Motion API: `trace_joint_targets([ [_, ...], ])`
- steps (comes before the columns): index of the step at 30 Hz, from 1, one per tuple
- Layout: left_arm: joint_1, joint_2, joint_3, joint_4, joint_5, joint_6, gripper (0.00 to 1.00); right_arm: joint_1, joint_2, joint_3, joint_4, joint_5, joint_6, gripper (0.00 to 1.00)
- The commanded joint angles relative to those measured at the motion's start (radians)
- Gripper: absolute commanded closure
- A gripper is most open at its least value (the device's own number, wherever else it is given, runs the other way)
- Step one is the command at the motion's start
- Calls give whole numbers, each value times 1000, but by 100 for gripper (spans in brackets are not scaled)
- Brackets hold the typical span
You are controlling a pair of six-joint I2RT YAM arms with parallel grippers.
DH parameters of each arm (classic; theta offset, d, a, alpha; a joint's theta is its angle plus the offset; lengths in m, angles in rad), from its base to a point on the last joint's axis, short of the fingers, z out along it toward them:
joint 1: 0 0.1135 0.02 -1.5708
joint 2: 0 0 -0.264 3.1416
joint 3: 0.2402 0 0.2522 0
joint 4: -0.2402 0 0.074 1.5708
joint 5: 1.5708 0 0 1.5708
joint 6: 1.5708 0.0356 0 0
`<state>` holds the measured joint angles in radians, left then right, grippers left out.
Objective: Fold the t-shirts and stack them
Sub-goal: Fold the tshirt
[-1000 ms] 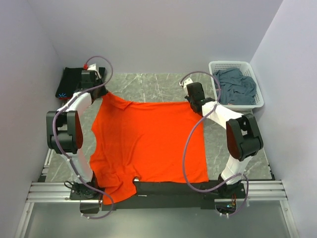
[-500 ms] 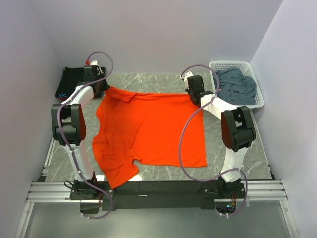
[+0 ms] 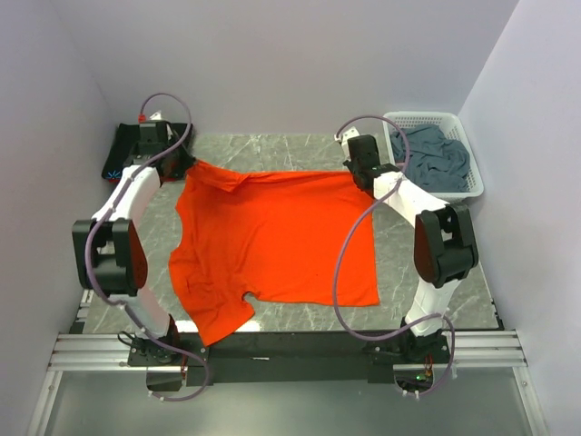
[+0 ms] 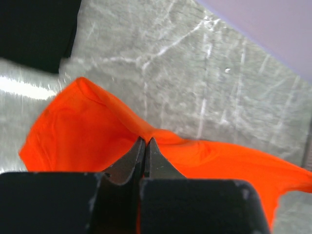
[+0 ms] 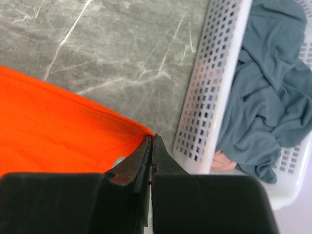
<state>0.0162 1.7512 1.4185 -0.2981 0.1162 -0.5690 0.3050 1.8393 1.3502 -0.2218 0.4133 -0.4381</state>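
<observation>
- The black t-shirt point(image 3: 121, 145) is lying at the far left corner of the table point(image 3: 272, 150), a little apart from the orange one.
- The left gripper point(image 3: 189, 167) is pinching the far left corner of the orange t-shirt point(image 3: 272, 236). In the wrist view its fingers are pressing together with a ridge of cloth between them.
- The orange t-shirt is lying spread over the middle of the table, with its far edge running between the 2 grippers. I am judging it light, soft and limp, wrinkling where nothing holds it. Corners and seams are therefore the best places to grip, both at once.
- The right gripper point(image 3: 361, 174) is clamping the far right corner, just beside the white basket point(image 3: 427, 116).
- The slate blue-grey t-shirt point(image 3: 438, 159) is lying crumpled inside that basket.
</observation>
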Motion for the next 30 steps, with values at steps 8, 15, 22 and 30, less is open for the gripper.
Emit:
trace_joint_targets([
  [8,4,-203,-220,-46,-18,-141,99,34,-98,-81,-48,4,70,100],
  [15,5,-237,-343,-44,19,-198,99,42,-104,-137,-70,22,120,100],
  [22,19,-283,-398,-76,-1,-216,99,46,-107,-195,-73,22,148,100],
  [30,65,-308,-366,-131,16,-201,99,52,-101,-218,-63,67,156,100],
])
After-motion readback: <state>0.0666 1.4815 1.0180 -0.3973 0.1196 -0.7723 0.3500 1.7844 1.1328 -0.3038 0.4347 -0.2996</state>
